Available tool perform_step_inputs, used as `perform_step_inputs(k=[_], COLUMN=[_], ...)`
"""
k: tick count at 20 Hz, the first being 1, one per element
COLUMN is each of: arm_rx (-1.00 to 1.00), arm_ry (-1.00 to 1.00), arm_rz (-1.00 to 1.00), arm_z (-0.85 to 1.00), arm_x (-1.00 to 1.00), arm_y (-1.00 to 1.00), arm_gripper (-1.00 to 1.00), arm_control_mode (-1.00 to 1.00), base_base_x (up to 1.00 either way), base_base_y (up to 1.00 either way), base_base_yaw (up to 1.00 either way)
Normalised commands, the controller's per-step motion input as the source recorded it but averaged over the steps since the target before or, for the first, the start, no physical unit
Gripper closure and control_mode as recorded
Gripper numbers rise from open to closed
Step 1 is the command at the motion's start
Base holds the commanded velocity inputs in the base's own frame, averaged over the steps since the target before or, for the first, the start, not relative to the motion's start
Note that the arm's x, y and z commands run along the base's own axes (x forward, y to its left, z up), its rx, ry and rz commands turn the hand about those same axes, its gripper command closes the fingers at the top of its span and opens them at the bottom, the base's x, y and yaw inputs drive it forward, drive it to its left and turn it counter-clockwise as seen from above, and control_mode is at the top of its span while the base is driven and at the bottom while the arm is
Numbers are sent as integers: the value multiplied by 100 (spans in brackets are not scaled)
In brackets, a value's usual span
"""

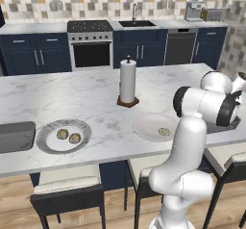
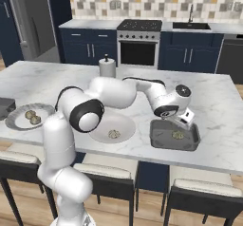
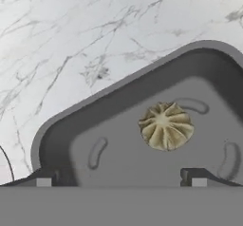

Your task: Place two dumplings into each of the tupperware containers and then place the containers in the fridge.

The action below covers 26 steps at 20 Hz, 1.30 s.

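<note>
The fingers (image 3: 121,177) stand wide apart above the near container (image 2: 173,136), where one dumpling (image 3: 166,126) lies. It looks soft and light, so a gentle pinch across its pleated sides seems best.

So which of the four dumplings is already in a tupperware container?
The dumpling in the dark grey container below the open gripper. One other sits on the middle plate, two on the far-left plate.
</note>
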Motion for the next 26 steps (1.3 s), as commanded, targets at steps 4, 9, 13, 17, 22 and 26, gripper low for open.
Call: perform_step_inputs(k=[4,9,13,17,22,26], arm_rx=[-21,-24,-9,0,4,6], arm_ry=[10,16,8,0,1,2], arm_rz=[38,28,8,-1,-21,-38], arm_z=[7,10,1,0,0,-1], arm_x=[0,-6,-28,-35,-34,-33], arm_y=[100,100,100,100,78,48], arm_gripper=[-100,-100,-100,-100,-100,-100], arm_control_mode=[-100,-100,-100,-100,-100,-100], base_base_x=[0,0,0,0,0,0], base_base_y=[0,0,0,0,0,0], base_base_yaw=[0,0,0,0,0,0])
